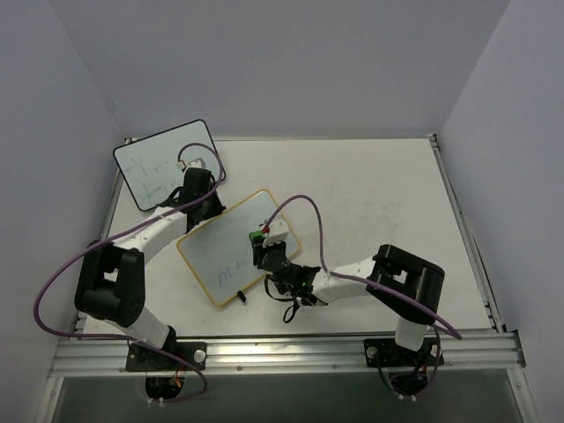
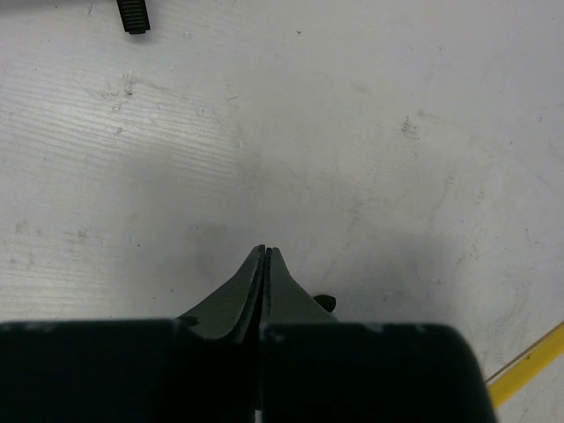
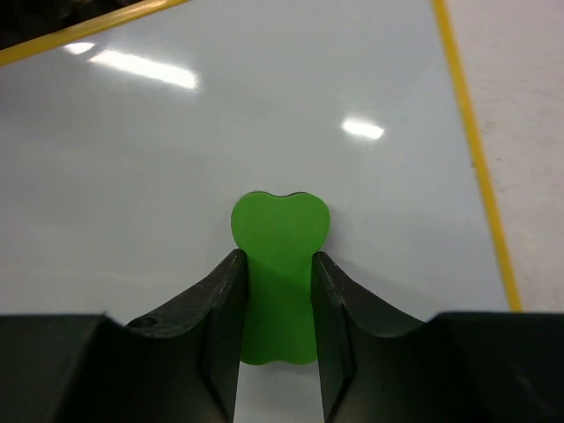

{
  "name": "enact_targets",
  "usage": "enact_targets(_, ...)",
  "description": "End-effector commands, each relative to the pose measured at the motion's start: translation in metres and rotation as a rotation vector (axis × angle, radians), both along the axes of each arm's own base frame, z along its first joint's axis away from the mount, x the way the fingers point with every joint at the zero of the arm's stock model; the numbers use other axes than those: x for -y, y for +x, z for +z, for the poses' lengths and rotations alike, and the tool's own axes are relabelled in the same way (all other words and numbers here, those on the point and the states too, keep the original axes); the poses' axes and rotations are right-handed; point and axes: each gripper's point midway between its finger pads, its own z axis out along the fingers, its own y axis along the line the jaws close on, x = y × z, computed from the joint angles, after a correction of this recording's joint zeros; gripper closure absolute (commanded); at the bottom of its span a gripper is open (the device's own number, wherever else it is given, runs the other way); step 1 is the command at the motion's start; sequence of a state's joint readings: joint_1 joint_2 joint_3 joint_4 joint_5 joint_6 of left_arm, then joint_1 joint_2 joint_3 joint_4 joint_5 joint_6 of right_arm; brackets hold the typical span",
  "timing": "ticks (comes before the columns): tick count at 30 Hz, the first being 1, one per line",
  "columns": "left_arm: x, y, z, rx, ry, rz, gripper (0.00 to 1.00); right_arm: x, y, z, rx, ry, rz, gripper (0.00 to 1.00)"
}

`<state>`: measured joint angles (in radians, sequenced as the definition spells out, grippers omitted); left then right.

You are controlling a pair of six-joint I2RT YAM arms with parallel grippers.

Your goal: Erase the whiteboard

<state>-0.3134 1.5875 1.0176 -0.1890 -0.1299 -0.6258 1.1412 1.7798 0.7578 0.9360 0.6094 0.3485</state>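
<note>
Whiteboard (image 1: 225, 256) with the yellow rim lies flat on the white counter (image 1: 379, 203), a bit left of the middle and turned at a slant. I see faint writing on its near left part, and the rest looks clean from above. One small black foot (image 1: 241, 297) sticks out from its near edge.

My right gripper (image 1: 261, 242) is over the middle of the whiteboard. It is closed on a green eraser (image 1: 255, 235). In the right wrist view the two fingers (image 3: 225, 300) squeeze the eraser (image 3: 280, 220) from both sides, and its rounded green end sticks out past the tips. The shiny white face of the whiteboard (image 3: 370, 203) fills that view, with a yellow rim along the far side and another down the right. I cannot tell if the eraser is touching the whiteboard.

My left gripper (image 1: 208, 208) is at the far left edge of the whiteboard, between it and a black-rimmed whiteboard (image 1: 163, 163) that sits at the far left corner of the counter and has some writing on it. In the left wrist view its fingers (image 2: 264, 264) are pressed tight together with nothing between them. Under them is bare, scuffed counter (image 2: 308, 132). The whiteboard (image 2: 529, 366) shows there only as a thin yellow strip at the near right corner. A small black thing (image 2: 132, 13) peeks in at the far left, and I cannot tell what it is.
</note>
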Motion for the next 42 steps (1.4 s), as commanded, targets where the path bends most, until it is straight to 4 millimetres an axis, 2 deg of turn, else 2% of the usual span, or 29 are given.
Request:
enact_targets(1,0.013,-0.017,-0.020,-0.069,-0.012,-0.053,0.98,0.054,0.013,-0.033,-0.069,-0.098,-0.128,0.88)
enact_targets(7,0.013,-0.018,-0.021,-0.071,-0.014,-0.055,0.98,0.073,0.017,-0.032,-0.071,-0.091,-0.178,0.88)
enact_targets(13,0.014,-0.019,-0.025,-0.076,-0.013,-0.058,0.98,0.068,0.016,-0.031,-0.061,-0.080,-0.153,0.89)
enact_targets(16,0.015,-0.018,-0.027,-0.075,-0.019,-0.064,0.98,0.050,0.008,-0.031,-0.044,-0.074,-0.096,0.90)
enact_targets(23,0.015,-0.018,-0.024,-0.060,-0.015,-0.070,0.98,-0.011,-0.023,-0.034,-0.007,-0.099,0.035,0.91)
enact_targets(27,0.012,-0.020,-0.020,-0.052,-0.010,-0.067,0.98,-0.022,-0.032,-0.045,-0.007,-0.105,0.055,0.92)
enact_targets(31,0.011,-0.023,-0.021,-0.054,-0.006,-0.064,0.98,-0.002,-0.028,-0.055,-0.024,-0.085,-0.002,0.92)
enact_targets(33,0.010,-0.023,-0.021,-0.051,-0.005,-0.063,0.98,0.010,-0.020,-0.050,-0.025,-0.063,-0.036,0.91)
enact_targets(42,0.007,-0.023,-0.026,-0.062,0.011,-0.058,0.98,0.070,0.012,-0.057,-0.072,-0.007,-0.185,0.92)
